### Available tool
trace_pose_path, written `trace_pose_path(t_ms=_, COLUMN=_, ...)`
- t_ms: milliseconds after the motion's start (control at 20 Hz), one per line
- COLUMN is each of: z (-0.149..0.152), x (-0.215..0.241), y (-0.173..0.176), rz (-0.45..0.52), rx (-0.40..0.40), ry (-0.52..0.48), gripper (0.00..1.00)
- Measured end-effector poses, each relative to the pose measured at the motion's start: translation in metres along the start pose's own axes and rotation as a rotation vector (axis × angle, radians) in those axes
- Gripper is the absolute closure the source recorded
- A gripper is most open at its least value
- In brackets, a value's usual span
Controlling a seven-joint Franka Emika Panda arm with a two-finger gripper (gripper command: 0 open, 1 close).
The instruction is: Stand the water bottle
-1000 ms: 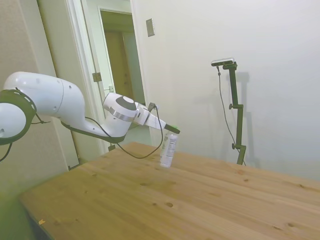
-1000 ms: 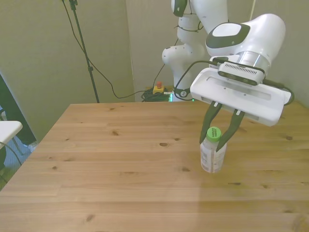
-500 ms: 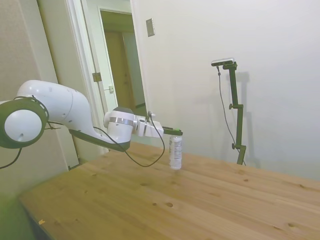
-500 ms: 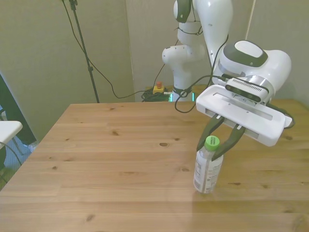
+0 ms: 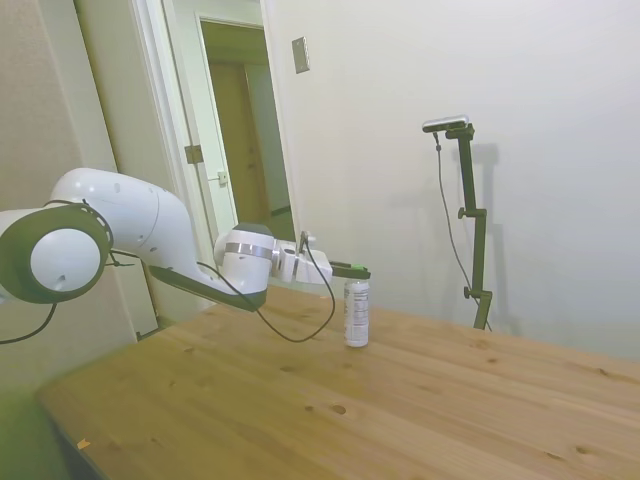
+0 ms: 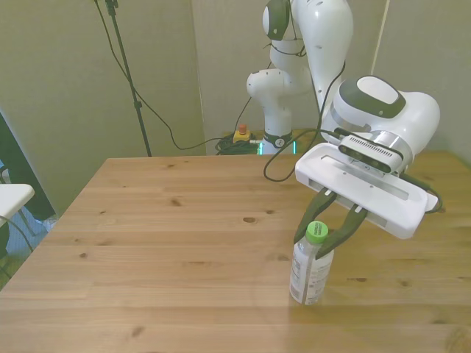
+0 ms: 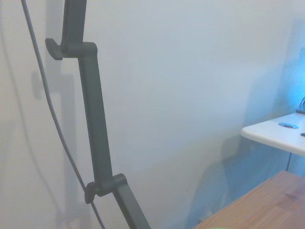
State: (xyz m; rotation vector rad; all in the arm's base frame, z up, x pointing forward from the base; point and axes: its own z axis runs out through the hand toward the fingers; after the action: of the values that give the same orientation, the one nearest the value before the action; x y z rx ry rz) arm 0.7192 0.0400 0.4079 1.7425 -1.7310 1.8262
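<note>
Small clear water bottle (image 6: 310,268) with green screw cap and white label carrying green and dark print. Stands upright on the desk (image 6: 169,243), long axis vertical, cap pointing up, base resting on the wood. Sits in the half of the desk toward the front view's right, well in from every edge. Flanked at the neck by the hand (image 6: 328,224); fingers spread to either side of the cap, clamped on the neck.

white arm (image 5: 150,235) stretched level, pincer (image 6: 329,229) fingers gripping the bottle
</note>
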Motion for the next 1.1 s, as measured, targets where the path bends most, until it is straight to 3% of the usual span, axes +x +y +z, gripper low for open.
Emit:
trace_pose_path(t_ms=900, z=-0.008, x=0.004, y=0.0, rz=0.009, rx=-0.014, ry=-0.007, gripper=0.0)
trace_pose_path(t_ms=1100, z=-0.028, x=0.012, y=0.0, rz=-0.006, rx=-0.059, ry=-0.1, gripper=0.0)
